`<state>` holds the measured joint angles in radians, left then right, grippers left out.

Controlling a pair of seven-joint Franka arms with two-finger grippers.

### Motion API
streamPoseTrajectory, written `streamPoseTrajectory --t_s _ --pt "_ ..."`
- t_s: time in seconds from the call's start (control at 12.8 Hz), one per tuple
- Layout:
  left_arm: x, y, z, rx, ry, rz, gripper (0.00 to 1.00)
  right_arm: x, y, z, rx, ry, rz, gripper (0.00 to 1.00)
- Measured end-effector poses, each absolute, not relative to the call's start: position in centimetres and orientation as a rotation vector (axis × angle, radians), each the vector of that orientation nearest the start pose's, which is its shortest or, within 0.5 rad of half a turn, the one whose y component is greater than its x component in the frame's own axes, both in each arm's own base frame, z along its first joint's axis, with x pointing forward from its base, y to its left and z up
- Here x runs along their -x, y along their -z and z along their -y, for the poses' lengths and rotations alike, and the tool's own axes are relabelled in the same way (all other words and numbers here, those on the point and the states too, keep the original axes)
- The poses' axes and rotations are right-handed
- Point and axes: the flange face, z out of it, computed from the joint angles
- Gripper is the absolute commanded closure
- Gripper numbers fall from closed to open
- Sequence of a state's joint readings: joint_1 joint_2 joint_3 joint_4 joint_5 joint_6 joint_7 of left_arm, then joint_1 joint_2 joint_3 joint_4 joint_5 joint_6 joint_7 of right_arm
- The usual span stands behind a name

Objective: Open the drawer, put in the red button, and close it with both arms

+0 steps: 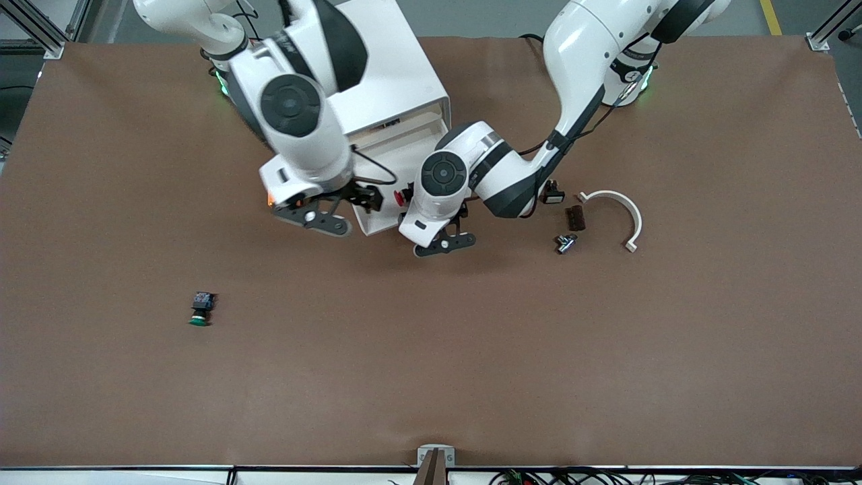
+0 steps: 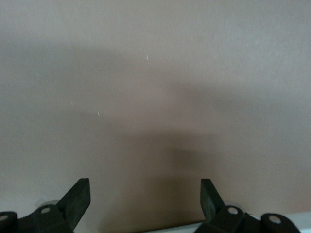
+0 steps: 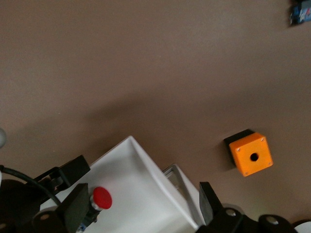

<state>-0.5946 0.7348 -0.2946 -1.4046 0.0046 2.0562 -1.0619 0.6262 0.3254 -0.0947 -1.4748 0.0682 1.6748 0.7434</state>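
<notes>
Front view: white drawer cabinet [image 1: 397,87] near the robots' bases, its drawer [image 1: 387,172] pulled out toward the camera. Right gripper [image 1: 357,199] over the open drawer; left gripper [image 1: 441,239] low over the table beside the drawer's front, toward the left arm's end. Red button [image 1: 400,198] shows at the drawer between the two wrists. Green-capped button [image 1: 201,308] on the table nearer the camera, toward the right arm's end. White curved bracket [image 1: 623,212], small brown block [image 1: 574,217], small metal fitting [image 1: 564,242] lie toward the left arm's end. Left wrist view: left gripper's fingers [image 2: 77,199] spread wide, nothing between them, bare brown table below. Right wrist view: right gripper's fingers [image 3: 75,206] spread; red button lies in the white drawer, just beside one finger, not pinched. Orange box [image 3: 250,154] sits on the table near the drawer.
</notes>
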Motion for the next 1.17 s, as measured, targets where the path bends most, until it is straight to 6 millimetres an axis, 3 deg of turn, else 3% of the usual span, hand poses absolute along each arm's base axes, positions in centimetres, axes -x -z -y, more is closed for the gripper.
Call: streamPoseTrajectory --t_s 0.31,0.47,0.62,0.78,1.17 --pt "-44.0 -27.1 56.6 3.13 -0.341 0.436 0.0 -60.1 -51.1 -19.1 3.148 -0.211 -0.013 0.0" --pt "-41.4 -27.0 58.4 3.111 -0.389 0.47 0.0 -61.5 -51.9 -11.4 3.126 -0.221 0.06 0.0" --pt "-39.3 -27.0 59.7 3.097 -0.439 0.497 0.0 -61.9 -52.1 -5.2 3.117 -0.247 0.051 0.0" --pt "-37.7 -27.1 60.6 3.08 -0.469 0.523 0.0 -61.7 -52.2 -1.4 3.126 -0.28 0.044 0.0" --pt "-35.4 -27.0 61.8 3.05 -0.515 0.578 0.0 -60.8 -52.9 3.4 3.126 -0.32 -0.001 0.0"
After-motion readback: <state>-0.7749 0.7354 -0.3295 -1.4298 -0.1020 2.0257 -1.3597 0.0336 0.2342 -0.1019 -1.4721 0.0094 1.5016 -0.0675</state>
